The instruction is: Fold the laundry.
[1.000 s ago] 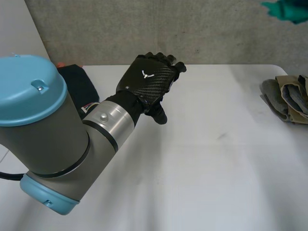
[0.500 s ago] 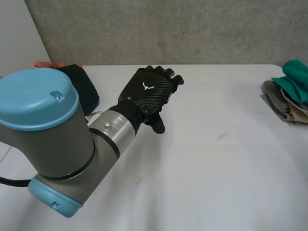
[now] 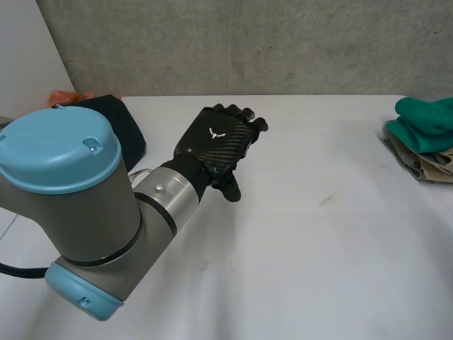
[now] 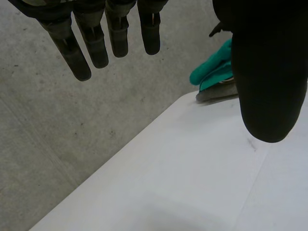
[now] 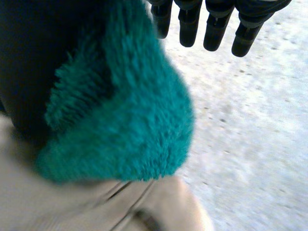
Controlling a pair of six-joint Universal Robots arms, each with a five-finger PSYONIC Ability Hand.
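While its fingers (image 4: 115,38) are straight and grip nothing, left hand (image 3: 216,142) hovers over the white table (image 3: 318,248). Fingers (image 5: 214,29) of right hand (image 5: 188,24) straight too, teal cloth (image 3: 425,124) bunched under its palm, sitting on the beige pile (image 3: 425,166) at 3 o'clock of the left hand

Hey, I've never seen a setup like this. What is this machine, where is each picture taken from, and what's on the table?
It is a two-armed robot at a white table, set to fold laundry. The head view looks down from between the arms: the left arm is nearest, and its black left hand hovers open, holding nothing. Each wrist view looks along that hand's palm. The right hand, fingers straight, is at a green fleecy cloth that lies on a pile of folded clothes. A dark garment lies beside the left arm.
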